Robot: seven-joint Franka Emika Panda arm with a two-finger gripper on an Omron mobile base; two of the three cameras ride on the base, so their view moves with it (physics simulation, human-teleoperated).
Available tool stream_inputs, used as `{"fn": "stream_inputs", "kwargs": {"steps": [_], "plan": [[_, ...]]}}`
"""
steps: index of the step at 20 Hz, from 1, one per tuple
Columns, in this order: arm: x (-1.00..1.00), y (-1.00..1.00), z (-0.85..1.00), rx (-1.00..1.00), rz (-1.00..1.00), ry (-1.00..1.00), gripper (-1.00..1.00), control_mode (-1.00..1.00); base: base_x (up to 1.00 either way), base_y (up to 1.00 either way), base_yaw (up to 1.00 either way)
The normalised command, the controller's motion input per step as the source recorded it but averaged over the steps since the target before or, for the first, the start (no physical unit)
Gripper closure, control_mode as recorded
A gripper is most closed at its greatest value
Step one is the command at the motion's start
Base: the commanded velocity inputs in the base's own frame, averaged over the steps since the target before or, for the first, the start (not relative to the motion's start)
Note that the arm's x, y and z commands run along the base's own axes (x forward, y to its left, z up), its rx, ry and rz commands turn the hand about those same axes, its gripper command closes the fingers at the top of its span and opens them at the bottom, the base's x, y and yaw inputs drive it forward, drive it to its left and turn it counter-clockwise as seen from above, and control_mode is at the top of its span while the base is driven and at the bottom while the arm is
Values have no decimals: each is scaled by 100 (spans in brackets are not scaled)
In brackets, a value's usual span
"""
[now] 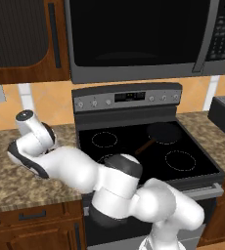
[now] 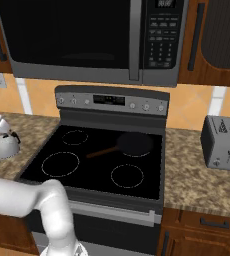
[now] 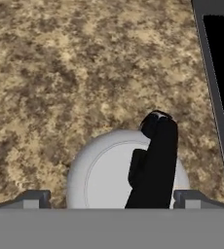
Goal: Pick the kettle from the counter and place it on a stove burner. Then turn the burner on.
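Over the worktop near its edge against the cooktop, the claw hovers with fingertips spread apart, the kettle sitting directly below between them, its black handle arching lengthwise straight through the gap.

The silver domed kettle stands upright on the speckled bench, black handle arching over it, at the frame's bottom centre. The burner, the largest white-lined circle on the black cooktop, lies bare at centre left.

Base cams flanking cooktop (hand cam prob. downward)
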Motion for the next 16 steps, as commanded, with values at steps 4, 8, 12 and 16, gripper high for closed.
{"fn": "stream_inputs", "kwargs": {"steps": [4, 8, 12, 16], "plan": [[0, -1, -24, -4, 0, -1, 100, -100, 0, 0, 0], [-18, -37, -12, -4, 0, -12, 100, -100, 0, 0, 0], [-52, -79, -1, -5, -4, -25, 100, -100, 0, 0, 0], [-47, -100, 0, -1, -12, -29, 100, -100, 0, 0, 0]]}}
